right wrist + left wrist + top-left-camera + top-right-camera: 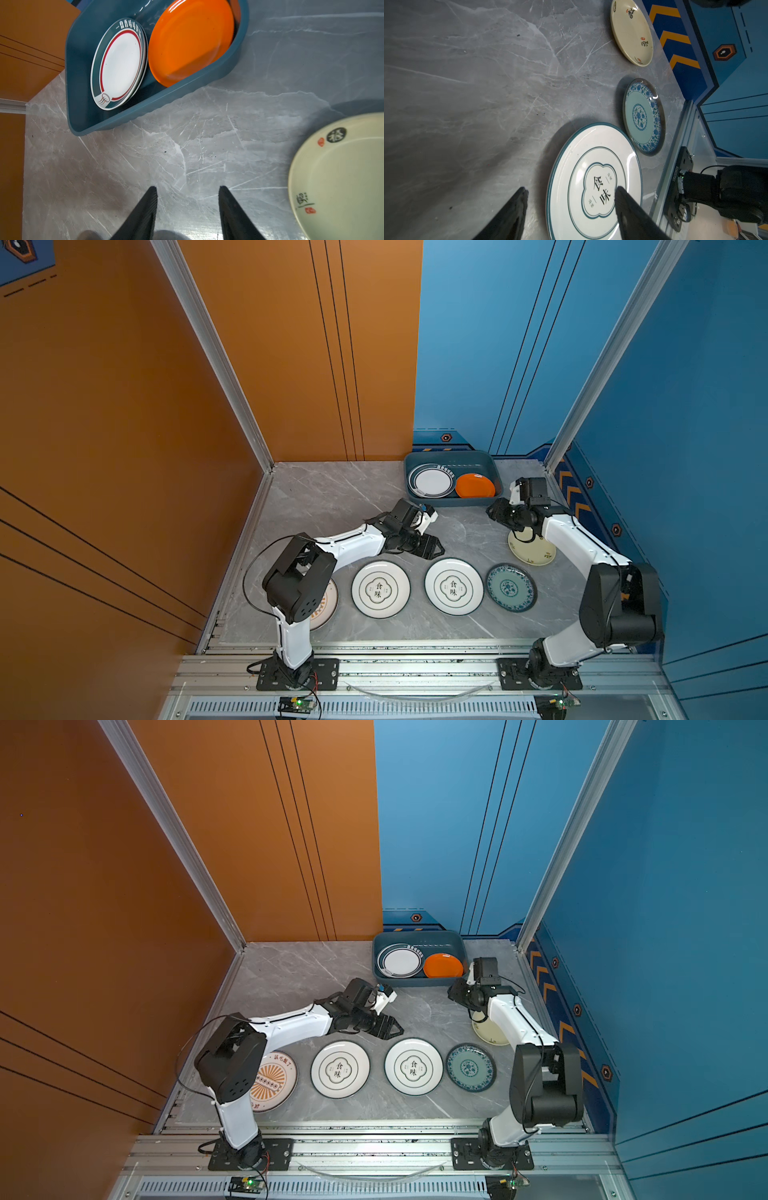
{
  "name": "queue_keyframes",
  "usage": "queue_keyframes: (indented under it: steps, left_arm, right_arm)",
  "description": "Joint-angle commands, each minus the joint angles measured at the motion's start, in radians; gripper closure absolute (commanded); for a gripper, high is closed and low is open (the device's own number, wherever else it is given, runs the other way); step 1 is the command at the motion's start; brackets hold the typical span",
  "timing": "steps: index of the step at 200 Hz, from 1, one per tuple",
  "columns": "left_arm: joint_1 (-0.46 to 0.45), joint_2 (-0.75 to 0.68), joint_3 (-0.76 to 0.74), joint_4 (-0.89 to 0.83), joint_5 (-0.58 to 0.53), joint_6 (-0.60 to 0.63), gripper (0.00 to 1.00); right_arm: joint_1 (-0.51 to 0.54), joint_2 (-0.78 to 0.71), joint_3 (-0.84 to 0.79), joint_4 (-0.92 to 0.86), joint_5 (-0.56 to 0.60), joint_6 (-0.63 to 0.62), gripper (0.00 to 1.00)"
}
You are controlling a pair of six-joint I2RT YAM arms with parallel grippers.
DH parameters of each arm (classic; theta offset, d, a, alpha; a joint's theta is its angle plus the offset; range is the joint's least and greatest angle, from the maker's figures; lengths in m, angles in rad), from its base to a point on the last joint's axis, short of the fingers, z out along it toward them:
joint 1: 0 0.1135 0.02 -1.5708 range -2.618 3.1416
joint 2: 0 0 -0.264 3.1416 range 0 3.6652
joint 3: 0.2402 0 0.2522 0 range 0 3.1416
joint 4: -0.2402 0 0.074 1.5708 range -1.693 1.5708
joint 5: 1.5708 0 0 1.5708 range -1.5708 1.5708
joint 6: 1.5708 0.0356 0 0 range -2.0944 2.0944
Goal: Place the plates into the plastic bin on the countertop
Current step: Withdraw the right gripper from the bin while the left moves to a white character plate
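Hovering over countertop (324, 497): left pincer (572, 189), right pincer (188, 187), both agape.

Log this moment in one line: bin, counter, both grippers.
bin: dark-rimmed plate, orange plate | counter: five plates remaining | left gripper: open, empty, at edge of white plate | right gripper: open, empty, above counter

The left arm (353, 545) and right arm (577, 539) are built of white shells joined by black joint housings. Black base plates (326, 672) with silver screws are bolted onto the aluminium rail (415, 668); black cables (244, 578) are looped above it. Black, tapered, ribbed fingers (143, 212) are fitted.
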Motion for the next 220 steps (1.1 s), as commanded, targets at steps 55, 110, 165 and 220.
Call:
queue_keyframes:
  steps: [55,110,165,220]
  left_arm:
    - [-0.008,0.096,0.021,-0.048,0.038,0.052,0.49]
    - [-0.014,0.100,-0.019,-0.040,0.079,0.068,0.52]
    - [-0.017,0.104,-0.049,-0.021,0.104,0.072,0.54]
    - [-0.024,0.115,-0.063,-0.016,0.111,0.072,0.57]
  right_arm:
    - [-0.048,-0.034,-0.119,0.105,-0.076,0.029,0.49]
    - [-0.053,-0.016,-0.140,0.134,-0.087,0.040,0.49]
    - [-0.051,-0.007,-0.141,0.148,-0.099,0.055,0.49]
    - [-0.048,-0.009,-0.144,0.142,-0.100,0.057,0.49]
